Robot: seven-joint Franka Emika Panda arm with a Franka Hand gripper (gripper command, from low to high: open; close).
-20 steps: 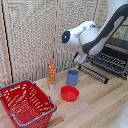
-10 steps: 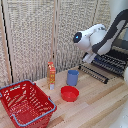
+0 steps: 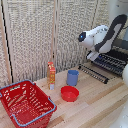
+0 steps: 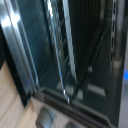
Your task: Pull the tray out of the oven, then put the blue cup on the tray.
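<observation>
where the wooden tabletop (image 3: 100,102) meets the slatted wall, the blue cup (image 3: 72,77) stands upright near the middle of the exterior view, resting on the wood and apart from everything else. a shallow red bowl (image 3: 69,93) sits just beside it at about five o'clock, and an orange carton (image 3: 51,74) stands close at its nine o'clock. a red mesh basket (image 3: 26,103) fills the seven o'clock corner of that view, well apart from the cup. the oven (image 3: 116,59) sits at the three o'clock edge with its front door dropped open, and the tray (image 3: 111,63), a dark rack of thin parallel bars, shows at its mouth. the white and black arm (image 3: 102,37) reaches in from the two o'clock corner and bends toward the oven. the fingers themselves are hidden behind the arm in the exterior view, and the wrist view is too blurred to show them, so i cannot tell by sight how wide they stand or whether they hold anything, but they are wide open and empty. the wrist view shows only the dark oven interior (image 4: 85,45), streaked rack bars and a strip of wood.
</observation>
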